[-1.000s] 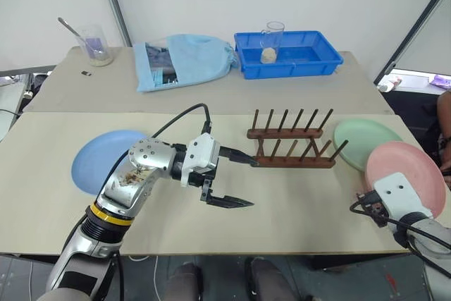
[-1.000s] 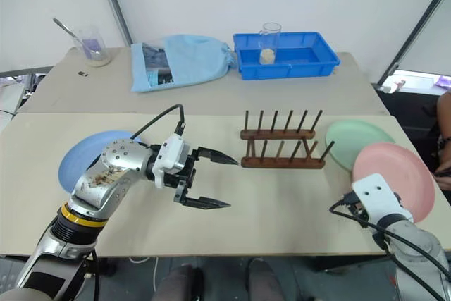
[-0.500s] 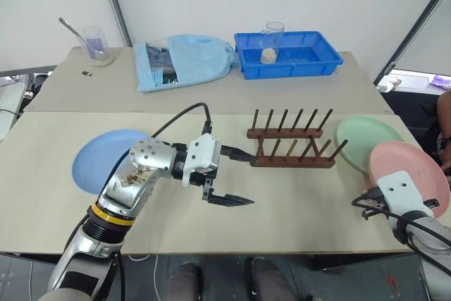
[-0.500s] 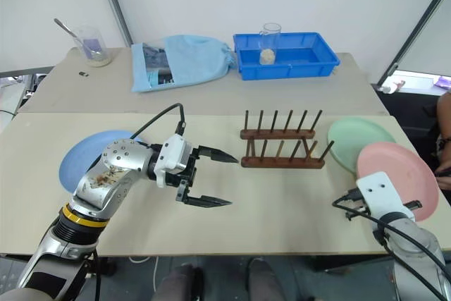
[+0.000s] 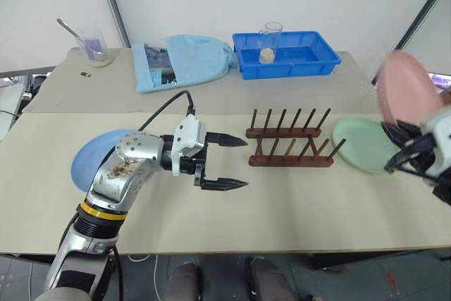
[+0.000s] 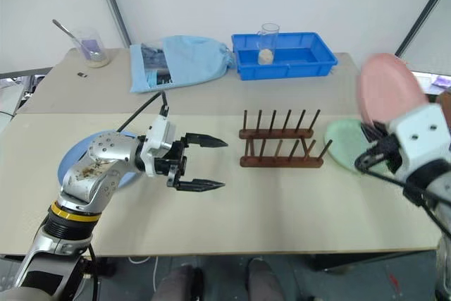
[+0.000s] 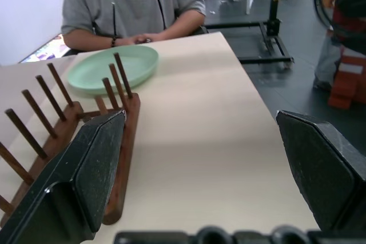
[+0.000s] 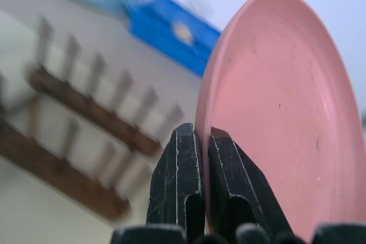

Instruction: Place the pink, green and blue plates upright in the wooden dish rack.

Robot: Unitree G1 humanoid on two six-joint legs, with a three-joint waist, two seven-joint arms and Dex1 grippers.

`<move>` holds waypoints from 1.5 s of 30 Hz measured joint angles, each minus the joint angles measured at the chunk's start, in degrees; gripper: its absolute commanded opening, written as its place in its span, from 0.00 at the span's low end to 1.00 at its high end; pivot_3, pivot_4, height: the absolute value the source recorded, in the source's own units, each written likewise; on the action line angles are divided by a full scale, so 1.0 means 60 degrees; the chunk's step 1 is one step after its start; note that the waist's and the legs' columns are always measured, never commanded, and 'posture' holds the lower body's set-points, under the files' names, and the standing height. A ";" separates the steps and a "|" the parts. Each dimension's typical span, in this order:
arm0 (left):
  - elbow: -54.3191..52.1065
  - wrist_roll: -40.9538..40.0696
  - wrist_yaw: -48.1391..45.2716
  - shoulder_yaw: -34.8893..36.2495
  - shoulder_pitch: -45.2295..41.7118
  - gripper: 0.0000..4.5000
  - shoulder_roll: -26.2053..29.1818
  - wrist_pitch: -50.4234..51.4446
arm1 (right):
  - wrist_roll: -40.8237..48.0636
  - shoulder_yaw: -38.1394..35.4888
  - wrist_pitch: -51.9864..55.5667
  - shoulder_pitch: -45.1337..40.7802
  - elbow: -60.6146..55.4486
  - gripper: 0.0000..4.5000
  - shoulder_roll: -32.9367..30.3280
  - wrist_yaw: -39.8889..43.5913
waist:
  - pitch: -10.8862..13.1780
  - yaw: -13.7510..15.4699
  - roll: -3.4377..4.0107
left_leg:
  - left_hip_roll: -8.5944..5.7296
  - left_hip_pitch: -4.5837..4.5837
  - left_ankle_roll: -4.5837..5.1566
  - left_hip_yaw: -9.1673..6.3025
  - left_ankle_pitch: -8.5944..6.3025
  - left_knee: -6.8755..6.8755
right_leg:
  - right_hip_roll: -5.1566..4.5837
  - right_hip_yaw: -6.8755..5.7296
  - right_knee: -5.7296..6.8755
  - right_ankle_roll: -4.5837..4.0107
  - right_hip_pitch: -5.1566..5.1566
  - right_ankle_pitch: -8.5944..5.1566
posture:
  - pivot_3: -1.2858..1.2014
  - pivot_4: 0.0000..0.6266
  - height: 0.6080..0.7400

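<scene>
Two tools in my view: right tool (image 8: 200, 141) pinches pink plate (image 6: 386, 94) upright, raised.
Left tool (image 5: 238, 163) level, spread, facing rack (image 5: 290, 147).

You are looking down on a pale beige tabletop (image 5: 296, 202) with a second, greyer tabletop (image 5: 211, 93) butted against its far edge. On the near one, a light blue plate (image 5: 88, 163) lies flat at your left. A dark brown wooden dish rack (image 5: 289, 147), its two rows of pegs upright, stands right of centre. Just beside its right end a mint green plate (image 5: 363, 144) lies flat. On the far tabletop, from left to right, sit a clear beaker (image 5: 94, 44) holding a spoon, a pale blue cloth bag (image 5: 183, 60), and a deep blue tray (image 5: 287, 54) with a clear cup (image 5: 270, 40) in it.
</scene>
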 measured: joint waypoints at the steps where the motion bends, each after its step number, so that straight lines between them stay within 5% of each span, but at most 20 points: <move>1: 0.0000 -0.0077 0.0042 0.0061 -0.0019 1.00 -0.0026 0.0026 | 0.0491 -0.0006 0.0125 -0.0537 0.0370 0.01 -0.0003 0.0085 | 0.0001 -0.0002 0.0000 | -0.0003 -0.0003 0.0000 -0.0001 0.0000 0.0001 | -0.0001 0.0001 0.0003 0.0000 0.0001 0.0000 | 0.52 0.24 0.98; 11: -0.0632 -0.0932 -0.0093 0.0560 -0.0039 1.00 0.0152 0.0320 | 0.5421 -0.1002 0.3903 -0.3619 0.4127 0.01 -0.0897 0.0206 | 0.0000 0.0086 0.0003 | -0.0018 -0.0033 0.0116 -0.0016 -0.0068 -0.0025 | -0.0002 0.0002 0.0000 -0.0014 -0.0004 -0.0016 | 0.52 0.24 0.98; 25: -0.0820 -0.1308 -0.0174 0.0628 0.0087 1.00 0.0476 0.0760 | 0.8383 -0.1486 0.5405 -0.2827 0.4778 0.01 -0.0812 -0.1220 | 0.0000 0.0048 0.0006 | -0.0019 -0.0020 0.0150 -0.0010 -0.0089 -0.0006 | -0.0001 0.0009 0.0008 0.0030 0.0005 -0.0062 | 0.52 0.24 0.98; 37: -0.0883 -0.1594 -0.0297 0.0626 0.0057 1.00 0.0478 0.0903 | 0.8270 -0.0900 0.4773 -0.2267 0.5454 0.01 -0.1187 -0.0949 | -0.0001 0.0018 0.0007 | -0.0017 -0.0017 0.0150 -0.0005 -0.0089 0.0002 | 0.0002 0.0016 0.0007 0.0030 0.0009 -0.0061 | 0.52 0.24 0.98; 45: -0.1054 -0.1616 -0.0366 0.0621 0.0045 1.00 0.0541 0.0900 | 0.7522 0.0144 0.4401 -0.3164 0.6976 0.01 -0.1465 -0.0453 | -0.0002 0.0012 0.0009 | -0.0020 -0.0015 0.0150 0.0003 -0.0089 0.0007 | 0.0000 0.0025 0.0006 0.0027 0.0009 -0.0059 | 0.52 0.24 0.98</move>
